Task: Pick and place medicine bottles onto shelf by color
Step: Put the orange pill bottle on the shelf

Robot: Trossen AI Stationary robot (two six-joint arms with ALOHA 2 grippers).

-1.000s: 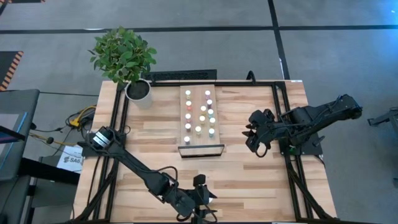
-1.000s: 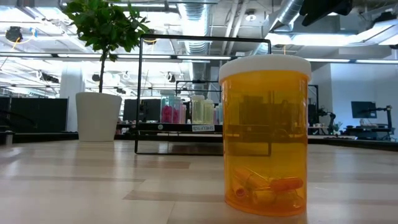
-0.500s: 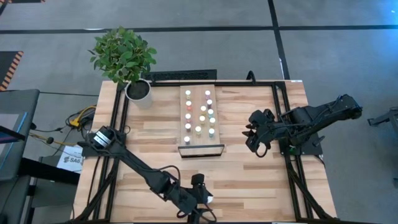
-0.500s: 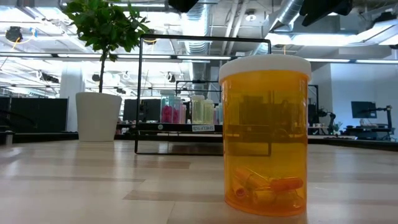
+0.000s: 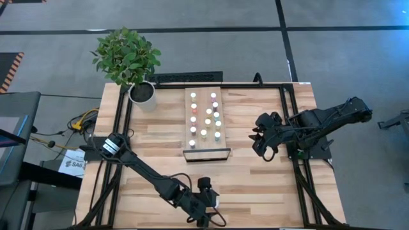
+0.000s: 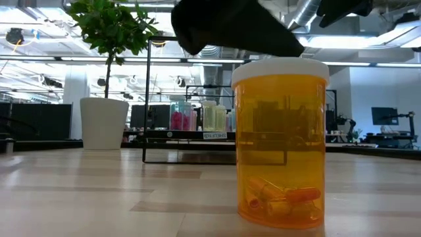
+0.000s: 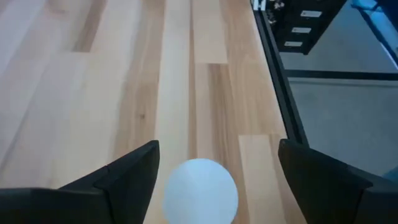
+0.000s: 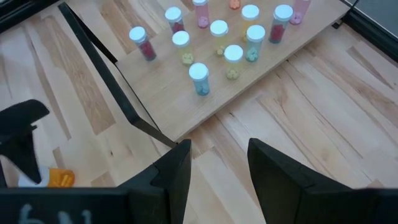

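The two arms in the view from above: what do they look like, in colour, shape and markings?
Both arms are black and thin, built of jointed links. The left arm has a round joint with a white label near its base. Its hand and the right hand each end in two dark, flat fingers. The right arm has thicker, bulky links.

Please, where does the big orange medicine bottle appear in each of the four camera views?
High view: the big orange bottle is mostly hidden under the left hand, at the near table edge.
Low view: centre-right foreground, upright.
Left wrist view: only its white cap, between the fingers.
Right wrist view: orange patch at one edge.
Shared landmark: the shelf.
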